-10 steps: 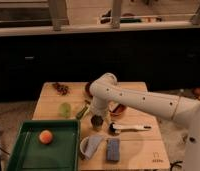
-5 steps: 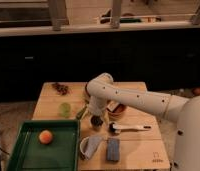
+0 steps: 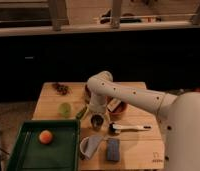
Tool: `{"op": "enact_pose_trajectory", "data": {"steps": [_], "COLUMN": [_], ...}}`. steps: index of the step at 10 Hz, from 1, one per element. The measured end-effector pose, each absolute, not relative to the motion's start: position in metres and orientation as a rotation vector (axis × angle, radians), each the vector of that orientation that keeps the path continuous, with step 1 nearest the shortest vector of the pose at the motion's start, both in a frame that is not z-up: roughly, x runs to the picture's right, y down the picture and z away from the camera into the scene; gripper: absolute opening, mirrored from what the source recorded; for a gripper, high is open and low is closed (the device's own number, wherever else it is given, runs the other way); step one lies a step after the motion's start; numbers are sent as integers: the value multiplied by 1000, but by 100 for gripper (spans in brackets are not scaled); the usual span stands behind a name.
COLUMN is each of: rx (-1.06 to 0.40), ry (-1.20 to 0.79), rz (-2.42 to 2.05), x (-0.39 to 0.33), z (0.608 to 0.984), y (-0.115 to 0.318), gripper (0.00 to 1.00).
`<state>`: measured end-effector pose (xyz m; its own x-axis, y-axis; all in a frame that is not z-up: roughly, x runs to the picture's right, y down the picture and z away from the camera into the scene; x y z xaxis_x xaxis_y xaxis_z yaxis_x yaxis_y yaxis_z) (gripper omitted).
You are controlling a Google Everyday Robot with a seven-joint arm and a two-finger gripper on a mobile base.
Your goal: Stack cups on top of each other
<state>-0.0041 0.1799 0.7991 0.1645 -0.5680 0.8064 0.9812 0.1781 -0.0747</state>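
1. The gripper [image 3: 95,111] is pictured directly over the grey cup [image 3: 97,121] on the counter [image 3: 140,144]; its opening cannot be told;
2. The green cup [image 3: 65,108] is set apart, leftward in view.

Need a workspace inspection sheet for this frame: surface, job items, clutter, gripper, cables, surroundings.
Surface: wooden table; green tray at the picture's lower left.
Job's things: grey metal cup upright mid-table. Pale green cup upright toward the picture's left, apart from it. Not stacked.
Clutter: orange fruit in the tray; brown bowl partly behind the arm; white mug; blue-grey sponge; white-handled brush; dark cluster at the table's far edge.
Gripper: gripper just above the grey metal cup, on the white arm reaching in from the picture's right.
Cables: nothing seen.
Surroundings: dark wall behind the table.
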Motion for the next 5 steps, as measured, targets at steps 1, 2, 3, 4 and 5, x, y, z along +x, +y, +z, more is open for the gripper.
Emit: {"op": "enact_pose_trajectory", "data": {"steps": [1, 2, 3, 4, 5], "rx": [-709, -713, -717, -721, -728], "ry": [-738, -748, -754, -762, -773], "rz": [-1251, -1256, -1257, -1258, -1259], "x": [-5, -4, -2, 0, 0], "z": [799, 800, 800, 800, 801], "y": [181, 182, 182, 183, 184], "gripper": [66, 54, 46, 37, 24]}}
